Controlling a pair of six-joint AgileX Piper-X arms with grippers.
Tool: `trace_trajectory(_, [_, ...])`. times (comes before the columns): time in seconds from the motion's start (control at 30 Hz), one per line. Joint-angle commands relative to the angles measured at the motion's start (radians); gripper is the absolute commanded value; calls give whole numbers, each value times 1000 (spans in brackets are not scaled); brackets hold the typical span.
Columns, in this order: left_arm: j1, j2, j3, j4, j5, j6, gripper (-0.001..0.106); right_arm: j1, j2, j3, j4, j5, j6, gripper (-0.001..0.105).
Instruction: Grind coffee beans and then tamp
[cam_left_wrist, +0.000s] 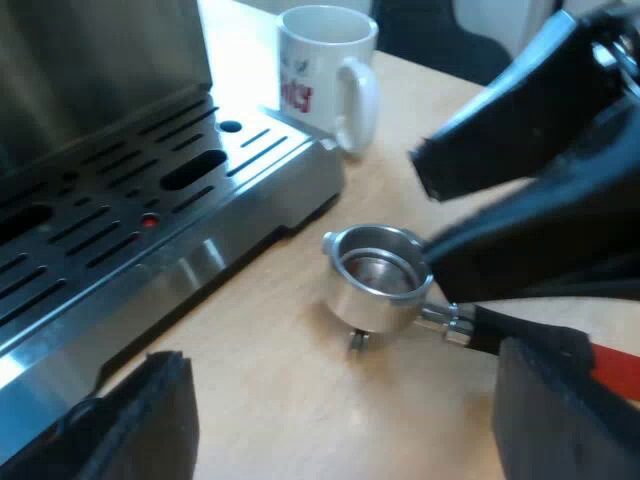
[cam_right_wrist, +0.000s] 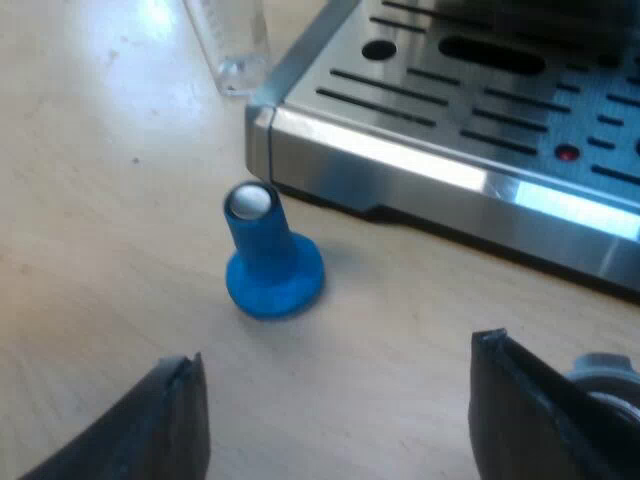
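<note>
The metal holder (cam_left_wrist: 378, 277) lies on the wooden table beside the machine's drip tray (cam_left_wrist: 120, 215), basket up, and its dark handle ends in red (cam_left_wrist: 612, 366). My left gripper (cam_left_wrist: 340, 420) hovers open just short of the holder, with one finger (cam_left_wrist: 565, 410) over the handle. The right arm's black gripper (cam_left_wrist: 438, 215) hangs close over the holder's rim. A blue tamper (cam_right_wrist: 270, 262) stands upright on the table near the tray's corner, ahead of my open right gripper (cam_right_wrist: 340, 420). The holder's rim (cam_right_wrist: 606, 374) peeks out beside one right finger (cam_right_wrist: 540, 420).
A white mug (cam_left_wrist: 330, 68) with red print stands by the tray's far corner. A clear measuring glass (cam_right_wrist: 236, 45) stands on the table beyond the tamper, beside the slotted steel tray (cam_right_wrist: 470, 120). Bare wood lies around the tamper.
</note>
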Motion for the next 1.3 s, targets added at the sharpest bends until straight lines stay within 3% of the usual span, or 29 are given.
trace_trajectory(0.03, [-4, -6, -4, 5, -107, -7, 64, -3, 1, 22, -19, -1, -14, 58])
trace_trajectory(0.2, [-4, -6, 14, 5, -155, -7, 64, -3, 3, 28, -18, -1, -22, 58])
trace_trajectory(0.37, [-4, 21, 31, -34, -199, -7, 64, -3, 3, 28, -18, -1, -119, 58])
trace_trajectory(0.5, [-4, 76, 31, -48, -205, -3, 64, -3, 3, 28, -18, -1, -132, 58])
trace_trajectory(1.3, [-4, 743, 31, -603, -224, -4, 64, -1, 3, 28, -18, -1, -132, 58])
